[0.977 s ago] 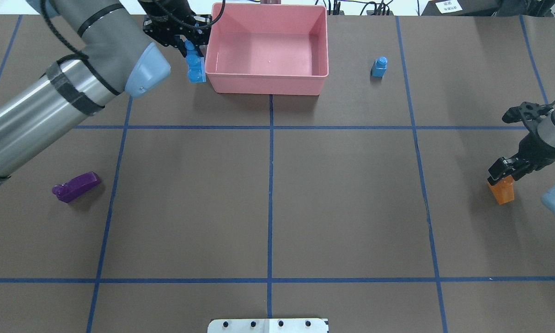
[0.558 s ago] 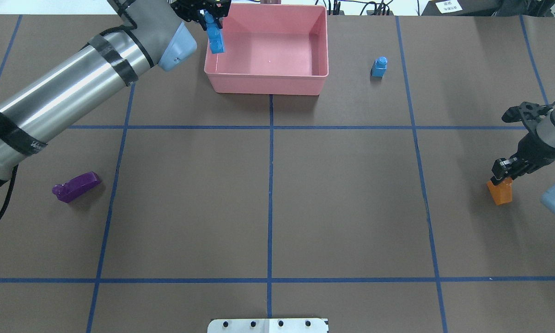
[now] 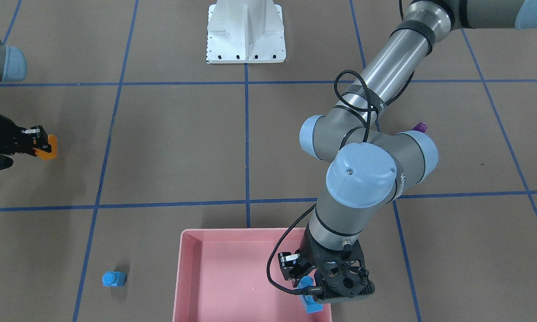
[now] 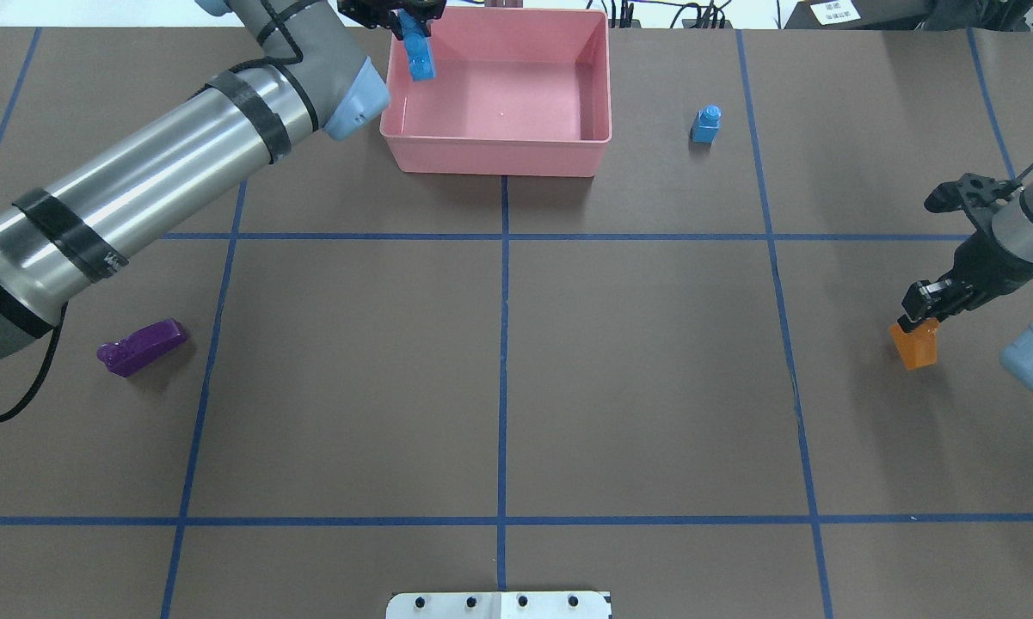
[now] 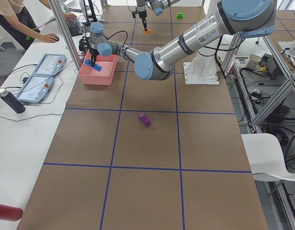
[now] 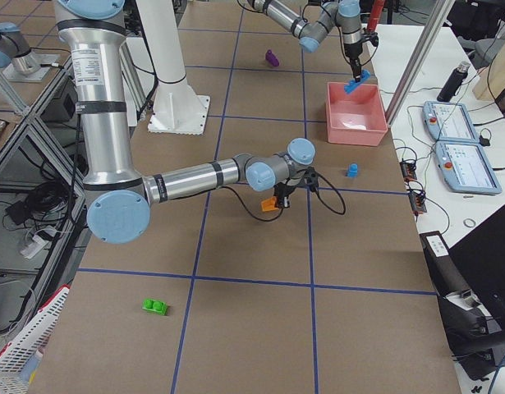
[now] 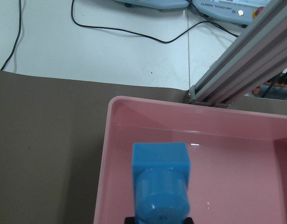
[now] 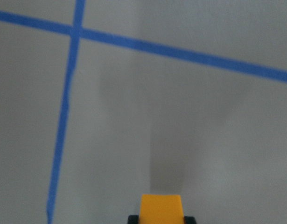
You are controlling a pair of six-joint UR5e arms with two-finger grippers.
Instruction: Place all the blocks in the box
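Observation:
My left gripper (image 4: 404, 19) is opening to let go of the long light-blue block (image 4: 419, 58) over the far left corner of the pink box (image 4: 499, 160). The block shows at the bottom middle of the left wrist view (image 7: 161, 186) above the box floor. My right gripper (image 4: 922, 311) is shut on the orange block (image 4: 913, 346), just above the table at the right edge; the block also shows in the right wrist view (image 8: 162, 208). The small light-blue block (image 4: 705, 125) stands right of the box. The purple block (image 4: 142, 346) lies at the left. The green block (image 6: 156, 306) lies to the right of my right arm.
The white robot base plate (image 4: 499, 605) sits at the near edge. Blue tape lines (image 4: 503, 344) grid the brown table. Beyond the box's far side are an aluminium frame post (image 7: 241, 70), cables and operator tablets (image 6: 457, 123). The box holds nothing else.
My left gripper has carried the long light-blue block from beside the box's left wall to over the box's far left corner. My right gripper has moved slightly left with the orange block.

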